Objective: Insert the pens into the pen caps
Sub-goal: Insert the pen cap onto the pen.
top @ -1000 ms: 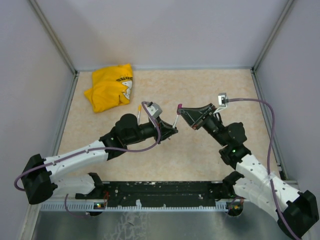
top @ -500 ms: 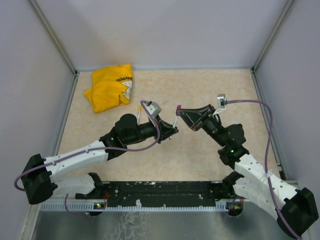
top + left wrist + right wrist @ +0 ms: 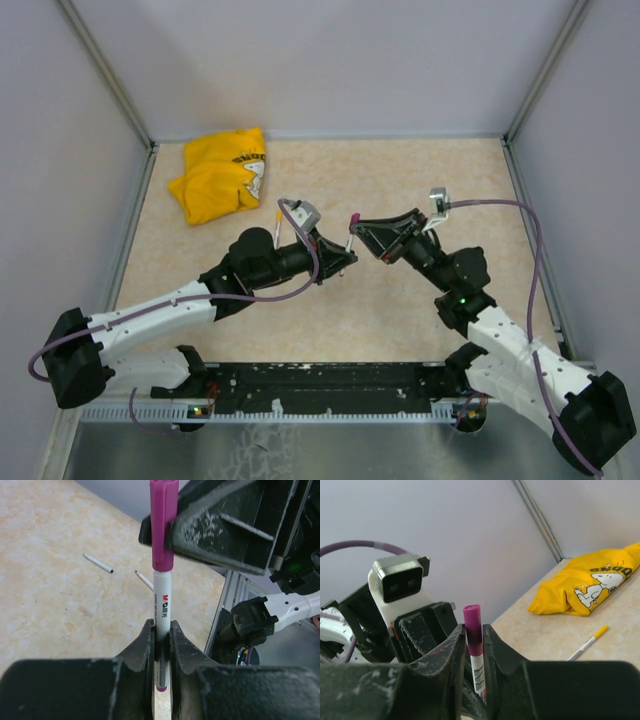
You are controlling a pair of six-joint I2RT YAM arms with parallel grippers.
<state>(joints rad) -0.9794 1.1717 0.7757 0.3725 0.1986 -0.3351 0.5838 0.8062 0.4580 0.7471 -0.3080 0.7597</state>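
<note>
Purple cap (image 3: 162, 525) between the opening fingers of my R hand (image 3: 473, 639), white pen (image 3: 162, 597) clamped in L hand (image 3: 161, 631); any tilt btwn them while pushing could jam it or slip my grip.

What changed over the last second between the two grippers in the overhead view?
The right gripper, opening around the purple plastic cap, shifted left toward the left gripper, so less of the white-barrelled pen shows between them. Nothing was picked up, but the right gripper began to release the cap. The left gripper hardly moved, and the crumpled yellow cloth stayed put.
</note>
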